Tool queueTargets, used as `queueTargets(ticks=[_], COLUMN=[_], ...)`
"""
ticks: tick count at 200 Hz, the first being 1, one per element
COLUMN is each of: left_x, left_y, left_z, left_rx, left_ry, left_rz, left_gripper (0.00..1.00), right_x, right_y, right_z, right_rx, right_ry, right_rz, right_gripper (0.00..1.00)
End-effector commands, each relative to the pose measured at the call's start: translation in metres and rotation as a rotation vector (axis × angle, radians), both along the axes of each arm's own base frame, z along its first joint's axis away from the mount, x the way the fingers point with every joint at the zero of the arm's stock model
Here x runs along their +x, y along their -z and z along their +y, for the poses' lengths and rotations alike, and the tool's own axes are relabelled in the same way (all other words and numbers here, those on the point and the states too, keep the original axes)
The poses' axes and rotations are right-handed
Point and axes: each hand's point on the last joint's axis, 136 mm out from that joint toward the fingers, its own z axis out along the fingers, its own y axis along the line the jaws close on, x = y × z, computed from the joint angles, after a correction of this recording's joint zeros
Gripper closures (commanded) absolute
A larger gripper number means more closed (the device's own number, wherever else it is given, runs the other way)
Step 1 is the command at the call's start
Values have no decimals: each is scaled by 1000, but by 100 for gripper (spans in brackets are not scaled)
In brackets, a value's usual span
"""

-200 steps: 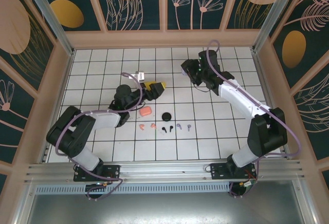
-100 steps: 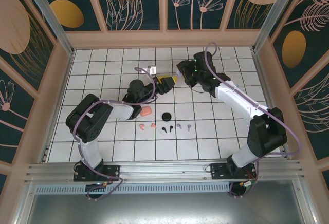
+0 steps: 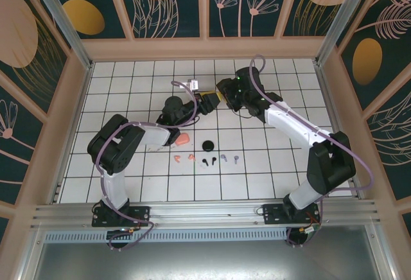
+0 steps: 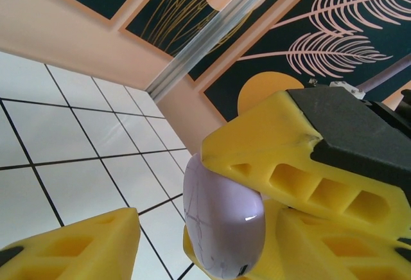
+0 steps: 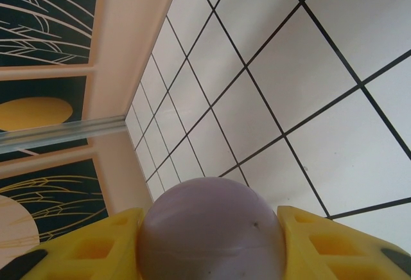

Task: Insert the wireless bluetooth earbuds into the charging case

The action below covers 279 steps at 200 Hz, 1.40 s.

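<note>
Tiny stemmed earbuds lie in a row near the front of the white tiled bench: salmon-orange earbuds, black earbuds, then lavender earbuds. Just behind them sit a salmon case and a black case. The left arm stretches low toward the middle. The left gripper has its jaws parted around a smooth lavender charging case, with one finger clear of it. The right arm reaches in from the right, and the right gripper has its jaws clamped on that case above the bench.

White tiled floor, dark botanical wall panels.
</note>
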Motion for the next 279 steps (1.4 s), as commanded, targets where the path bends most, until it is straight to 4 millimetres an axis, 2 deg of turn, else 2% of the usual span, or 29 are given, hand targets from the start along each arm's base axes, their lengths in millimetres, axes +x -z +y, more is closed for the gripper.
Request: queueTargets(ticks=[1,53,85,134,183,279], left_x=[3,2,-1,-5,-12,1], left_y=[-15,-14,-12,-10,-15,-17], left_z=[-7,-12,-8,-4,3,-11], left_rx=[-28,-25,-32,-48,-72,-78], left_ry=[7,15,0,-10,-24,-7], left_rz=[-44,-44,-41,-36,-46,-52], left_gripper=[45,44,37,42,38,41], right_x=[4,3,2,3,4,3], right_y=[-7,-6,-7,-6,-4,0], right_z=[6,6,4,4,2,4], right_rx=[22,24,26,29,34,41], right_ry=[3,5,15,18,25,15], right_rz=[-25,-23,-24,-18,-13,-8], right_gripper=[62,62,62,62,63,63])
